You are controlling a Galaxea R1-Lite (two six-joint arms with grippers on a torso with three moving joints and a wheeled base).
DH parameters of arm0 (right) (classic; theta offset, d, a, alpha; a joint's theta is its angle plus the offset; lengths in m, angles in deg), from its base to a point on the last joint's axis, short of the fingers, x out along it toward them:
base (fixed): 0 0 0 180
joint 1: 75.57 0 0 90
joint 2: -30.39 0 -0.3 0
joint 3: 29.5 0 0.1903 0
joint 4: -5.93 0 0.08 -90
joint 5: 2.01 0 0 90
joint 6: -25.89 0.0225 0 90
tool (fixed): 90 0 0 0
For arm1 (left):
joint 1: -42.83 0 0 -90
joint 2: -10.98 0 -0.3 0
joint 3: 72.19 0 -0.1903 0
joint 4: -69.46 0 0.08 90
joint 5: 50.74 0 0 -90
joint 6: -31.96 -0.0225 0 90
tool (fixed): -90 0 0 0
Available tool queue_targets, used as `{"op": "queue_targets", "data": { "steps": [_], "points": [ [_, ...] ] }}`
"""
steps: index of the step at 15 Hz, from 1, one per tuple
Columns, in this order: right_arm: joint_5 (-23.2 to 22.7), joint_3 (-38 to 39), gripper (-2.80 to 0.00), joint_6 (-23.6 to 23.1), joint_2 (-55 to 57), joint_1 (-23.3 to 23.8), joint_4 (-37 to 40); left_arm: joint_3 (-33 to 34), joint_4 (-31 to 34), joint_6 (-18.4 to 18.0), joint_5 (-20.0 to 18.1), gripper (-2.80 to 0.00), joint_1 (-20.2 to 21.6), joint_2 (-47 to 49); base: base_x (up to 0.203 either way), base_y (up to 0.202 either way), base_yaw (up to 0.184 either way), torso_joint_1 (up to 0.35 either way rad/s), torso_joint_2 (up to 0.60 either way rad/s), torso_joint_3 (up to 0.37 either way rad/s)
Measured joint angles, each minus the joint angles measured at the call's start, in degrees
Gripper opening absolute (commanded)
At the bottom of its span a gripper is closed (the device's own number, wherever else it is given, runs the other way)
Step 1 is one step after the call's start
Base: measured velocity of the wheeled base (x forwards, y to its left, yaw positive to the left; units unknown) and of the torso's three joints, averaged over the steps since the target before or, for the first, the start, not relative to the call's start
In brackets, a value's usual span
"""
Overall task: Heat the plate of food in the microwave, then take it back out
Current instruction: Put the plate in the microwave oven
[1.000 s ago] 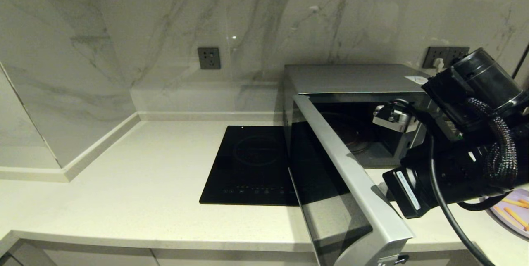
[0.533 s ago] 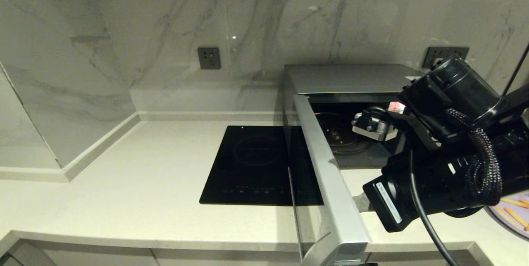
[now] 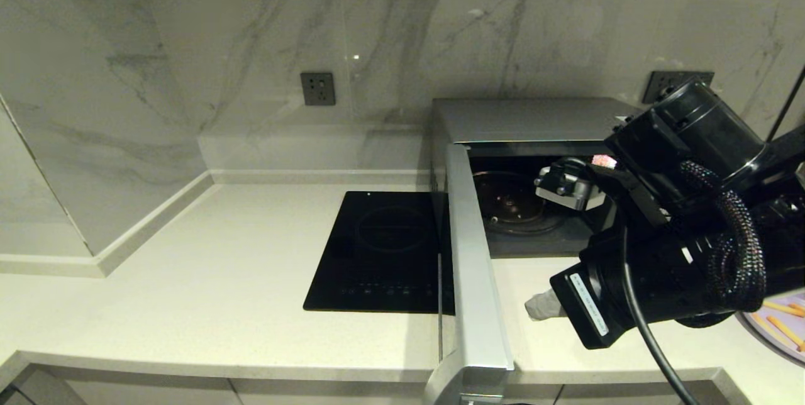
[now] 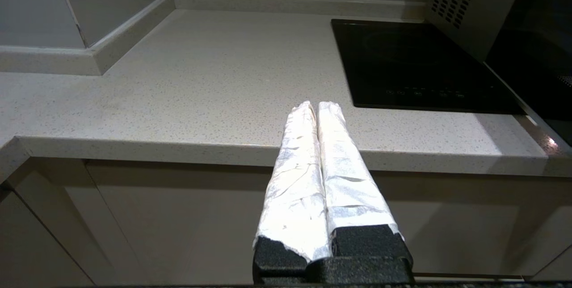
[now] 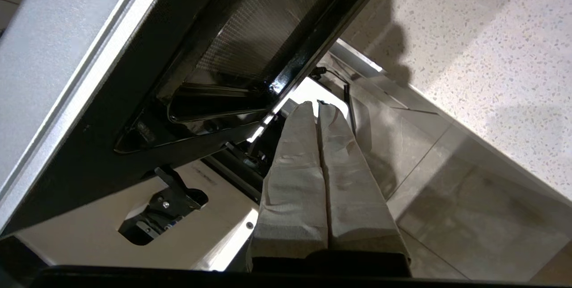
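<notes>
The silver-grey microwave (image 3: 534, 119) stands at the back right of the counter, its cavity and glass turntable (image 3: 512, 200) showing. Its door (image 3: 471, 266) is swung out wide, edge-on toward me. My right gripper (image 3: 538, 307) is shut and empty, well above the counter just right of the door's inner face (image 5: 232, 51); the taped fingertips (image 5: 308, 113) lie by the door's lower edge. The lilac plate of food (image 3: 780, 323) with orange sticks peeks out at the far right edge, mostly out of the picture. My left gripper (image 4: 315, 107) is shut and parked higher than the counter's front edge.
A flat black induction cooktop (image 3: 383, 248) is set in the counter left of the door. Wall sockets (image 3: 317, 88) sit on the marble backsplash. A marble side wall (image 3: 94, 141) bounds the pale counter (image 3: 188, 285) at the left.
The microwave door has swung further open to the left, from angled to nearly edge-on. My right arm has followed it leftward. The left arm has not moved.
</notes>
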Motion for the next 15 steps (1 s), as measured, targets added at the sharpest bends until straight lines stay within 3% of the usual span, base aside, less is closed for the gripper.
{"op": "queue_targets", "data": {
  "steps": [6,9,12,14,15],
  "points": [
    [0.5,0.0,-2.80,0.3,-0.5,0.0,0.0,0.0,0.0,0.0,0.0,-2.80,0.0,0.0,0.000,0.000,0.000,0.000,0.00,0.000],
    [8.1,0.2,-2.80,6.4,-0.8,1.3,0.1,0.0,0.0,0.0,0.0,-2.80,0.0,0.0,0.000,0.000,0.000,0.000,0.00,0.000],
    [22.2,0.0,-2.80,16.4,-1.3,11.4,3.5,0.0,0.0,0.0,0.0,-2.80,0.0,0.0,0.000,0.000,0.000,0.000,0.00,0.000],
    [26.3,0.5,-2.80,21.7,-2.5,21.8,6.9,0.0,0.0,0.0,0.0,-2.80,0.0,0.0,0.000,0.000,0.000,0.000,0.00,0.000],
    [26.1,1.2,0.00,23.2,-3.3,28.1,8.1,0.0,0.0,0.0,-0.1,-2.80,0.0,0.0,0.000,0.000,0.000,0.000,0.00,0.000]
  ]
}}
